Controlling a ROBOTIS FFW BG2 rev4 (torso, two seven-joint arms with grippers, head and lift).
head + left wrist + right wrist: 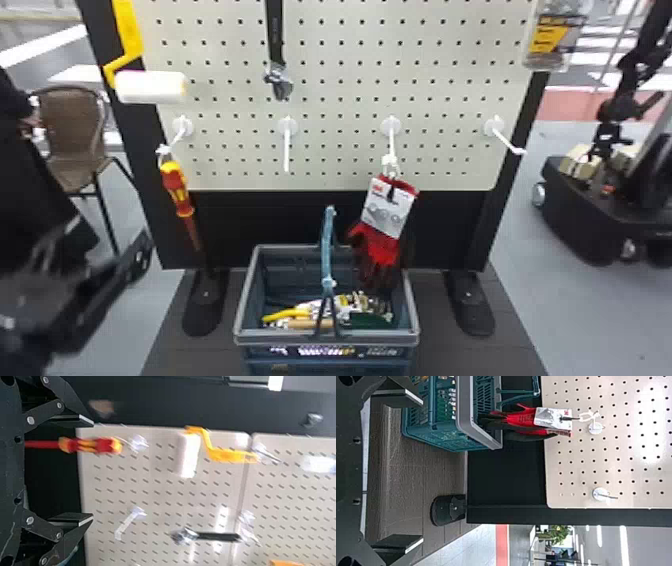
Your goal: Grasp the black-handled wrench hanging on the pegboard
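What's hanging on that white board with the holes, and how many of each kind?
black-handled wrench: 1
paint roller: 1
red-and-yellow screwdriver: 1
carded red gloves: 1
clear packet with yellow label: 1
Total: 5

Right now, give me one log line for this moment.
wrench: hanging on pegboard, untouched | left gripper: open, empty | right gripper: open, empty

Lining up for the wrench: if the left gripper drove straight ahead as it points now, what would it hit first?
Probably bare pegboard, between the red-and-yellow screwdriver and an empty white hook. The left gripper is open; the black-handled wrench hangs off its line. Depth is unclear.
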